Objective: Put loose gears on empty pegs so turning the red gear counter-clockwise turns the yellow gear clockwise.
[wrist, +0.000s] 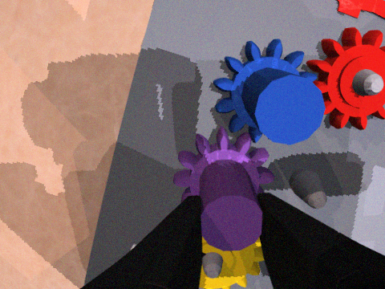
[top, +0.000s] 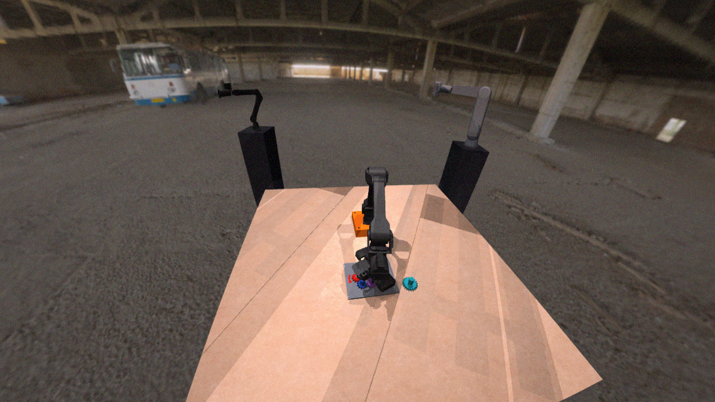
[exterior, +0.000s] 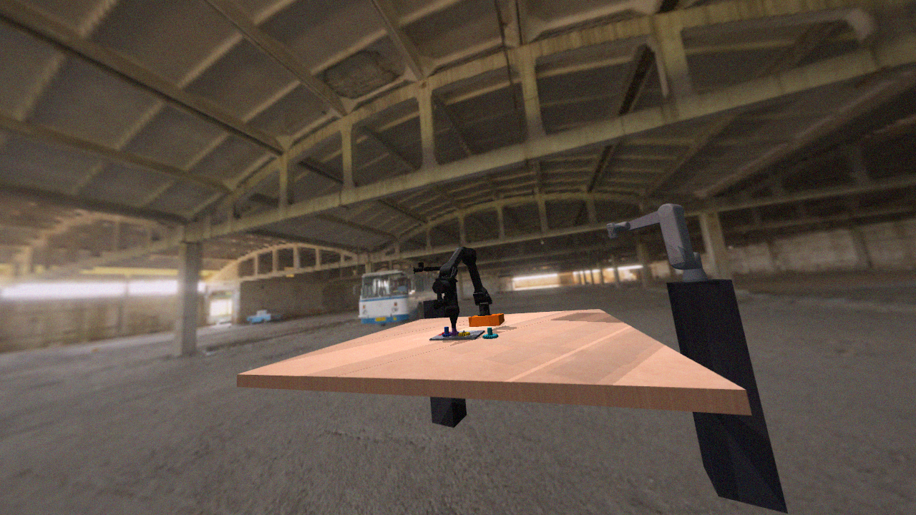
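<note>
My gripper (wrist: 228, 205) (exterior: 454, 327) is shut on the handle of the purple gear (wrist: 226, 181) (top: 370, 283), low over the grey board (wrist: 172, 24) (top: 356, 294). The purple gear's teeth are close to the blue gear (wrist: 289, 108) (top: 362, 284) (exterior: 446, 330); I cannot tell whether it sits flat. The blue gear meets the red gear (wrist: 349, 76) (top: 354, 277). The yellow gear (wrist: 234, 261) (exterior: 464, 333) is partly hidden behind the purple handle and fingers. An empty peg (wrist: 306, 186) stands right of the purple gear. The teal gear (top: 409, 283) (exterior: 489, 334) stands on the table.
The red arrow (wrist: 362, 6) lies beside the red gear. An orange block (top: 359, 225) (exterior: 486, 319) is at the arm's base. The wooden table (top: 300, 339) (exterior: 512, 358) surrounds the board. Two other arms stand on black pedestals (top: 261, 154) (top: 461, 172) beyond the table.
</note>
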`<state>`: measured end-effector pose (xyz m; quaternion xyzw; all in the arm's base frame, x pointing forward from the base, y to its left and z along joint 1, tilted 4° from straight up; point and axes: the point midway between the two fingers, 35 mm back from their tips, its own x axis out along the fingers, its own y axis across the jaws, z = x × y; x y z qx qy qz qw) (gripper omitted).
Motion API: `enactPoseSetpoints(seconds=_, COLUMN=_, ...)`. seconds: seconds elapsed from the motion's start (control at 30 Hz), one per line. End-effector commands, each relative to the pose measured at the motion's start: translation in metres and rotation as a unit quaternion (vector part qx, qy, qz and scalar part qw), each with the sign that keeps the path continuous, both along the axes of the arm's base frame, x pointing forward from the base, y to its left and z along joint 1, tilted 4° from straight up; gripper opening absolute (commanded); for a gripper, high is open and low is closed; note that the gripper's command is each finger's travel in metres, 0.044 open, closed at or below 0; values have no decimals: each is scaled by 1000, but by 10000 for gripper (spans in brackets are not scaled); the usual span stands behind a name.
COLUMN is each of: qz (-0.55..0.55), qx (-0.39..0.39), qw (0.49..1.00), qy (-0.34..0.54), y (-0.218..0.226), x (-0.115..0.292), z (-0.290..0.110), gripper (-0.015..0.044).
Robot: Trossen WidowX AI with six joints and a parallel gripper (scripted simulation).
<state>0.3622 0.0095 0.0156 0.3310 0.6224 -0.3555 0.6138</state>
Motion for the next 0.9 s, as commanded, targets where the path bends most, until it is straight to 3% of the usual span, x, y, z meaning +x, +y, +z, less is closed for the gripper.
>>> enactPoseSetpoints(seconds=0.0, qz=-62, qx=-3, qw=998, qy=-1, y=0, x=-1, z=-1, gripper=0)
enactPoseSetpoints(seconds=0.37, qz=-159, qx=-6, qw=987, qy=-3, y=-1, x=0, z=-2, gripper=0)
enactPoseSetpoints(seconds=0.87, qz=5, qx=-1, qw=1000, qy=1, y=-1, x=-1, z=-3, gripper=0)
